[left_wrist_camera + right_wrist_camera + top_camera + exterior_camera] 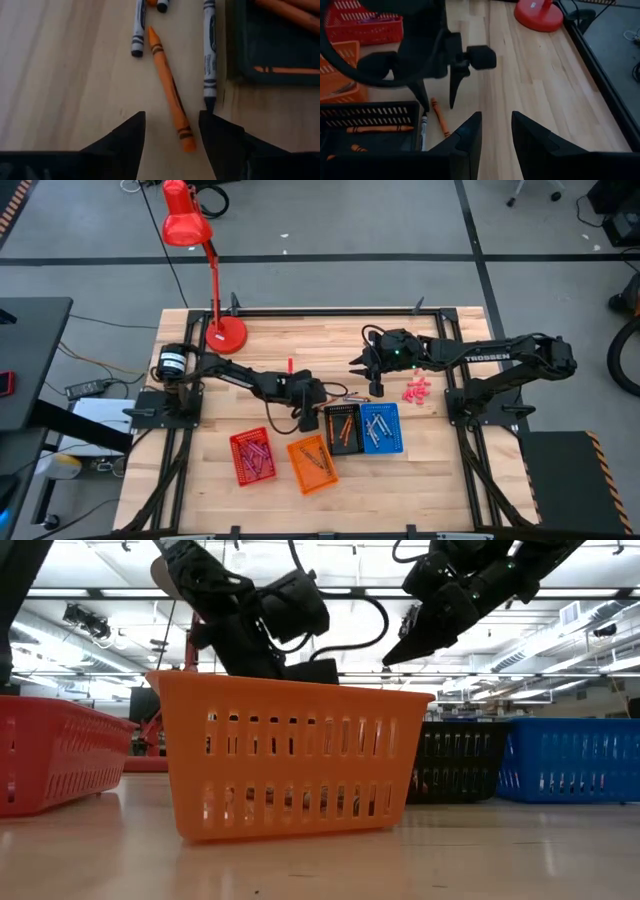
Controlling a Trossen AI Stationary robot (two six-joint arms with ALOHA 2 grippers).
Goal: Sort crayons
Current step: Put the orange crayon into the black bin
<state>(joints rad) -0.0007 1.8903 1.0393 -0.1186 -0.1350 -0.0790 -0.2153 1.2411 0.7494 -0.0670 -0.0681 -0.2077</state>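
Two part-open left hand (172, 131) fingers astride one orange crayon (170, 90), empty.

A red desk lamp (205, 270) stands on the far left part of the wooden table (260, 340), its round base (226, 334) near the edge. Four small plastic baskets sit toward the near side: red (252, 456), orange (312, 464), black (343, 430) and blue (380, 427) (the last two side by side, touching). Grey floor (350, 220) surrounds the table.
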